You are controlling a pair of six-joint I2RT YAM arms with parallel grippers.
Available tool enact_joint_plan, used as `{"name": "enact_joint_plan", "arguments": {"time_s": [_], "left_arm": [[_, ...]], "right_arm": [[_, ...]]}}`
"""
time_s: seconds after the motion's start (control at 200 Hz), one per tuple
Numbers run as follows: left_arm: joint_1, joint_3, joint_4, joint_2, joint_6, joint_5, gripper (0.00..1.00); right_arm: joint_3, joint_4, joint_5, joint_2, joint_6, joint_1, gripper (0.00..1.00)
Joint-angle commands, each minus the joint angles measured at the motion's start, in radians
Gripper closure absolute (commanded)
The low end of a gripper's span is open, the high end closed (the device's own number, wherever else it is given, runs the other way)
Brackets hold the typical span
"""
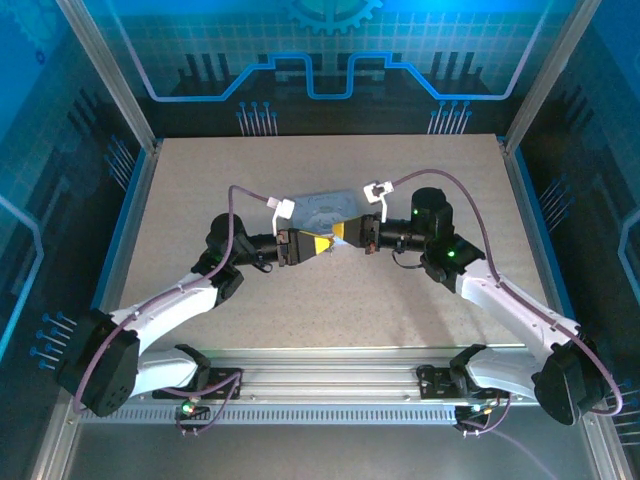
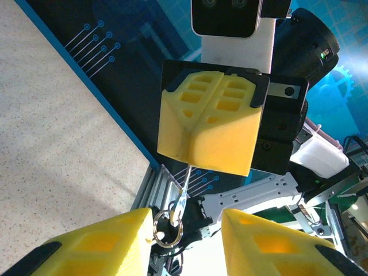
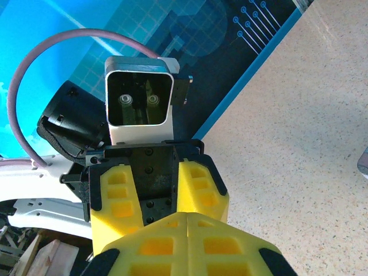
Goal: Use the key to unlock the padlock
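Key (image 2: 184,187) pinched by closed right fingers (image 2: 207,138); left fingers (image 2: 98,244) apart; tin (image 1: 330,208) behind, contents unseen.

place: robotics lab test cell | frame: silver aluminium frame posts (image 1: 107,75) are enclosing a speckled beige desk (image 1: 200,180) | walls: blue circuit-printed panels (image 1: 420,40) are lining the sides | rig: white-and-black left arm (image 1: 170,305) and right arm (image 1: 505,300) are sitting bolted on a slotted aluminium rail (image 1: 330,375)
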Motion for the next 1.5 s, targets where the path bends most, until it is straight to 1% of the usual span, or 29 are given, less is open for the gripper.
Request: {"name": "enact_joint_plan", "arguments": {"time_s": [0.0, 0.135, 0.345, 0.75, 0.98, 1.105, 1.236, 1.371, 1.496], "left_arm": [[-0.006, 0.000, -0.010, -0.011, 0.023, -0.020, 0.63], [-0.007, -0.005, -0.020, -0.013, 0.030, -0.030, 0.63], [-0.007, -0.006, 0.019, -0.003, 0.012, -0.028, 0.64], [-0.007, -0.014, 0.055, -0.002, -0.012, -0.007, 0.73], [-0.006, -0.014, 0.068, 0.001, -0.019, 0.000, 0.82], [-0.006, -0.016, 0.072, 0.002, -0.023, 0.003, 0.93], [-0.007, -0.022, 0.072, -0.003, -0.022, 0.003, 1.00], [-0.006, -0.025, 0.052, -0.013, -0.008, -0.002, 1.00], [-0.006, -0.021, -0.012, -0.038, 0.030, -0.019, 1.00]], "right_arm": [[-0.007, 0.035, 0.006, -0.010, 0.006, 0.016, 1.00], [-0.005, 0.043, 0.005, -0.004, 0.010, 0.020, 1.00], [-0.011, 0.054, 0.007, -0.001, 0.015, 0.025, 1.00], [-0.018, 0.079, 0.012, 0.017, 0.027, 0.029, 1.00], [-0.022, 0.080, 0.017, 0.016, 0.028, 0.030, 1.00], [-0.022, 0.079, 0.019, 0.016, 0.028, 0.030, 1.00], [-0.022, 0.074, 0.025, 0.016, 0.028, 0.032, 1.00], [-0.017, 0.057, 0.034, 0.013, 0.024, 0.031, 1.00], [-0.016, 0.038, 0.051, 0.004, 0.017, 0.033, 1.00]]}}
